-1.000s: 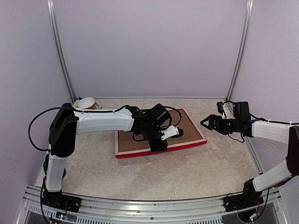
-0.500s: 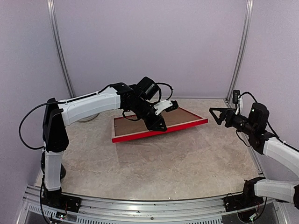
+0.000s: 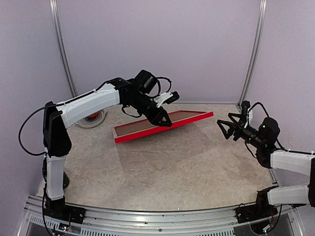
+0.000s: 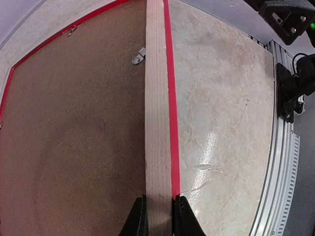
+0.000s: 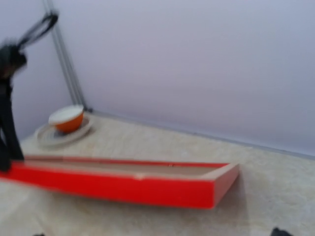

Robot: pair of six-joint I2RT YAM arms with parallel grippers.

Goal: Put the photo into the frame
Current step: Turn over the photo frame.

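1. Cannot tell where the photo is; only the brown backing board [image 4: 74,128] shows, covering the back of the frame [image 3: 147,129], with a small metal clip [image 4: 139,58] toward the board's 1 o'clock corner.
2. Cut off at the left and lower edges of the left wrist view: the frame, seen there only as board, one pale wood rail and a thin red lip.
3. Smeared by blur throughout the right wrist view; readable there as a long red bar clear of the table [image 3: 172,167], with an orange bowl [image 5: 66,117] on a saucer [image 5: 63,133] beyond it at 10 o'clock.
4. Largely hidden behind the left forearm in the top view: that bowl and saucer, at the table's 10 o'clock.
5. Pinched narrow on the pale rail: the left gripper [image 3: 161,119], its fingers [image 4: 139,216] pressed against either side of the wood with no gap showing.
6. Held off the table, tilted, back side up, over the middle toward 12 o'clock; red edge turned to the top camera, shadow on the marble beneath.
7. Spread wide and touching nothing: the right gripper [image 3: 224,127], in the air at 3 o'clock of the frame, near its right end but apart from it.
8. Barely caught by its own camera: just a dark tip at the bottom edge.
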